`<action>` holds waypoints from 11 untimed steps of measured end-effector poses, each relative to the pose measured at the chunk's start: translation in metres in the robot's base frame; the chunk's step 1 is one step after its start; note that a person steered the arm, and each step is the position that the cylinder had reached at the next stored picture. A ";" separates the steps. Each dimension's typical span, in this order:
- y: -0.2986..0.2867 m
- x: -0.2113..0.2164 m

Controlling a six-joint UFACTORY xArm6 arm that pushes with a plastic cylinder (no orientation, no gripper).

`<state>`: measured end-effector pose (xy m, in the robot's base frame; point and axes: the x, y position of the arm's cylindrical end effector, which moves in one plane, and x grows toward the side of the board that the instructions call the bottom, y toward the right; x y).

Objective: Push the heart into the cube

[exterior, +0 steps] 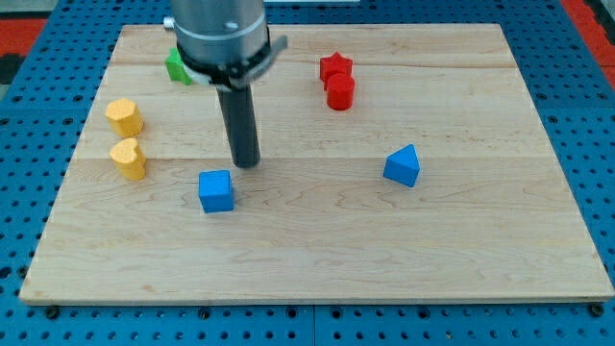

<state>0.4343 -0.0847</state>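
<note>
- No jaws here to open or close: only a dark rod, my tip (247,163) resting on the wooden surface (480,250), gripping nothing.
- Just right of and slightly beyond the blue cube (216,190), apart from it.
- Yellow heart (128,159) well left of my tip, near the surface's left edge, just nearer than another yellow block (124,116).
- Cube right of the heart and a little nearer.
- Wrong side for the push, by my judgement: should get round to the heart's left, far side, then drive right and slightly nearer.
</note>
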 end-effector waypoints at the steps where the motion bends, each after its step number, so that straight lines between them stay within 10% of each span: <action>1: -0.049 -0.019; 6: -0.169 0.024; 11: 0.016 0.062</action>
